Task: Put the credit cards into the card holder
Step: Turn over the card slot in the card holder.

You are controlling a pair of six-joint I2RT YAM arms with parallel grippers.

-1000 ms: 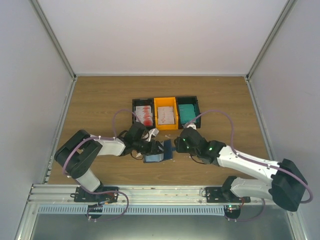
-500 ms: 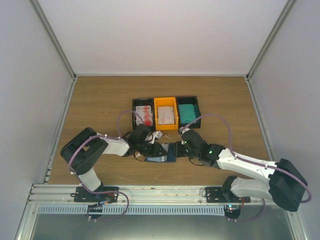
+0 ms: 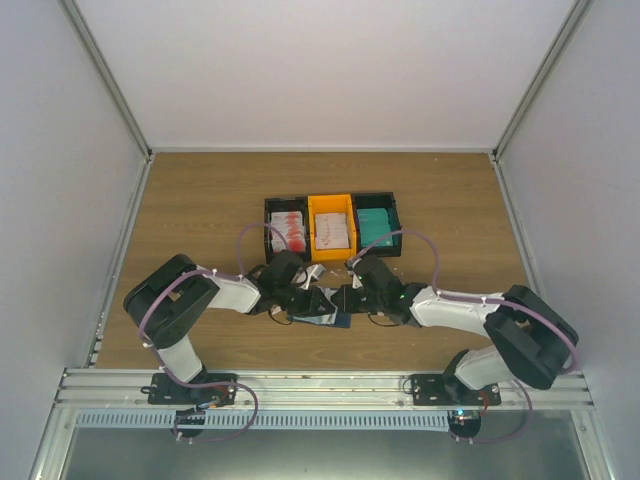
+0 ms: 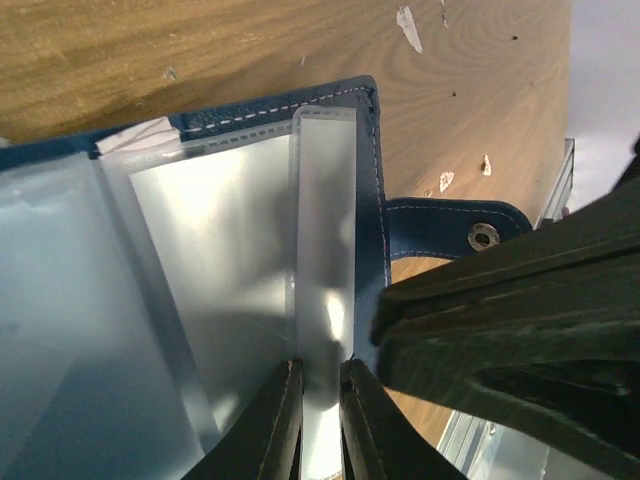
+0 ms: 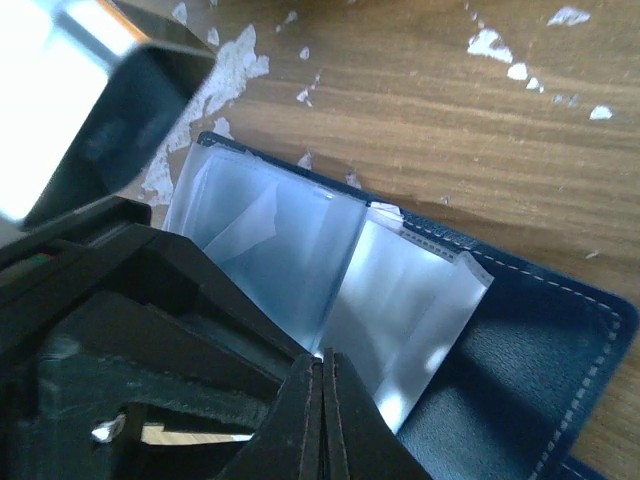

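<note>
Since a second ago the right arm has folded its elbow inward, and the card holder [image 3: 324,314], then tipped up between the two arms, now lies opened flat on the worktop [image 3: 200,220] between them, just in front of the bins. Its cover is grained navy leather with pale stitching, and a rounded tab carries a metal snap stud [image 4: 484,236]. Inside are glossy clear plastic sleeves.

The left pincer [image 4: 318,385] is partly open around one narrow sleeve. The right pincer [image 5: 322,375] has its tips pressed together at the fold between sleeves; whether it pinches one I cannot tell.

The credit cards sit in stacks: white with red print in a black bin [image 3: 270,215], white with pink in the orange bin [image 3: 313,228], teal [image 3: 374,226] in another black bin [image 3: 392,222].

The worktop is brown wood grain scattered with white flecks [image 5: 490,42], enclosed by plain white walls on metal framing.
</note>
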